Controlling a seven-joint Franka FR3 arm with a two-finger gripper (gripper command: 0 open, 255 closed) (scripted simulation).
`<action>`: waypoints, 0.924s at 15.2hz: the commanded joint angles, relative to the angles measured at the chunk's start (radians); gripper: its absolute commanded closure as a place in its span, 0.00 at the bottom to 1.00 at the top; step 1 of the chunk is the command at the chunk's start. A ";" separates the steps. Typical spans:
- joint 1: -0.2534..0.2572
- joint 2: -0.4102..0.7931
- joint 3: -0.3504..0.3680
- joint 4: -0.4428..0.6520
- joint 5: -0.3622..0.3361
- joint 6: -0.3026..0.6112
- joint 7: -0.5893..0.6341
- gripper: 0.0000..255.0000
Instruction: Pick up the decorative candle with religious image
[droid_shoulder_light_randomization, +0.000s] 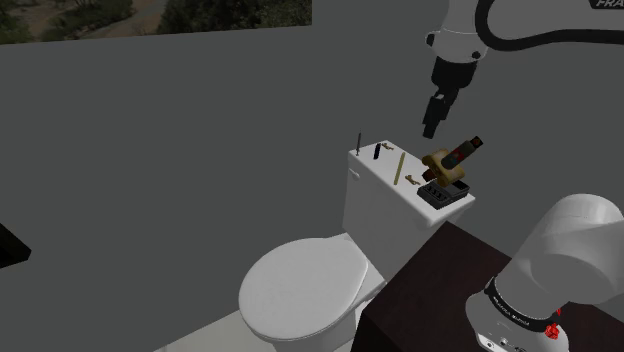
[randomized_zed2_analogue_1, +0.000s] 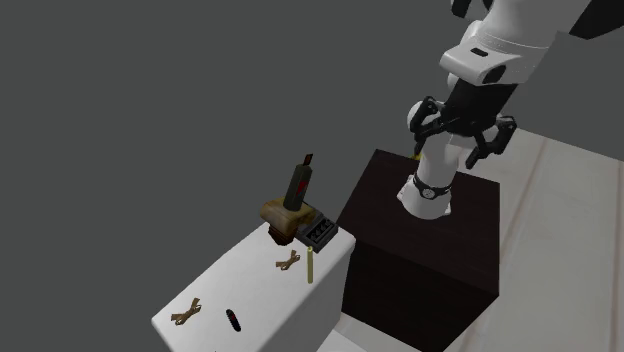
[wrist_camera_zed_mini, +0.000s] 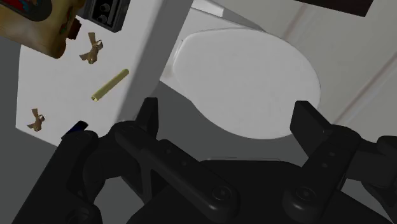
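The candle (wrist_camera_zed_mini: 22, 6) was cut off at the edge of the wrist view, so just a bit of its red and blue label showed. The picture on the label was too small to make out. The candle sat on the white toilet tank lid (droid_shoulder_light_randomization: 380, 178), at the end toward the shoulder view's right. It was propped on a tan lump (droid_shoulder_light_randomization: 438, 166), next to a small black box (droid_shoulder_light_randomization: 446, 196). It was a dark tube and it was tilted, not flat. Its long side ran from low on the shoulder view's left up to the right, with the top end in the air. The gripper (wrist_camera_zed_mini: 228, 111) hung up in the air, apart from the candle. Its two fingers were spread wide with nothing in them. A gold stick (droid_shoulder_light_randomization: 399, 168) lay on the lid too.
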 joint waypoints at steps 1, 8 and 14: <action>0.000 0.000 0.000 0.000 0.000 0.000 0.000 0.00; -0.073 0.178 -0.131 0.060 -0.068 -0.020 -0.092 0.00; -0.132 0.351 -0.234 0.136 -0.119 -0.036 -0.170 0.00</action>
